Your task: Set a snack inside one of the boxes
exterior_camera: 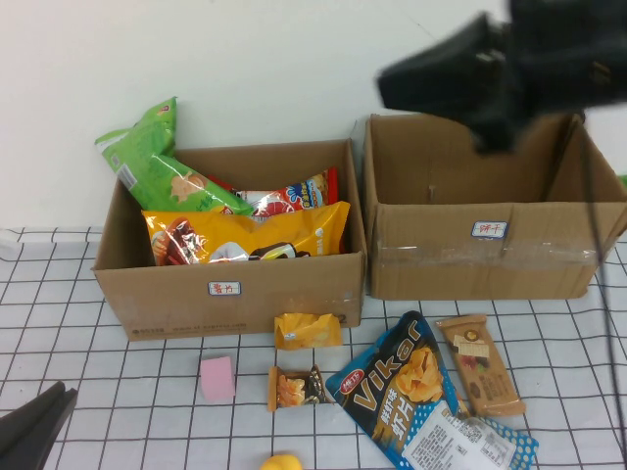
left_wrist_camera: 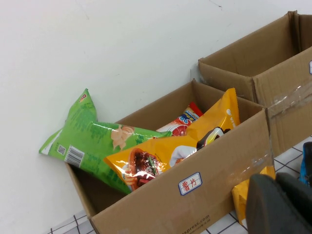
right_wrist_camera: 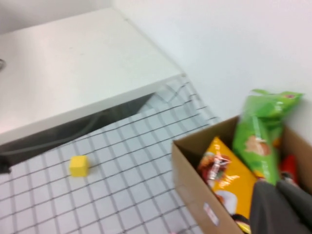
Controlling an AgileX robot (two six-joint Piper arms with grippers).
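Note:
Loose snacks lie on the checked table in front of the boxes: a blue Vikar chips bag (exterior_camera: 407, 387), a brown bar pack (exterior_camera: 478, 362), a small yellow packet (exterior_camera: 307, 331) and a small orange packet (exterior_camera: 294, 389). The left cardboard box (exterior_camera: 235, 289) holds a green bag (exterior_camera: 157, 166), a large yellow bag (exterior_camera: 255, 235) and a red bag (exterior_camera: 294, 194). The right box (exterior_camera: 441, 255) looks empty. My left gripper (exterior_camera: 34, 426) is raised at the near left corner, shut and empty. My right gripper (exterior_camera: 402, 83) hangs high over the right box, pointing toward the left box, shut and empty.
A pink cube (exterior_camera: 217, 378) and a yellow object (exterior_camera: 281, 462) lie on the near table. The right wrist view shows a yellow cube (right_wrist_camera: 79, 165) on the checked cloth and the left box (right_wrist_camera: 195, 185). A white wall stands right behind both boxes.

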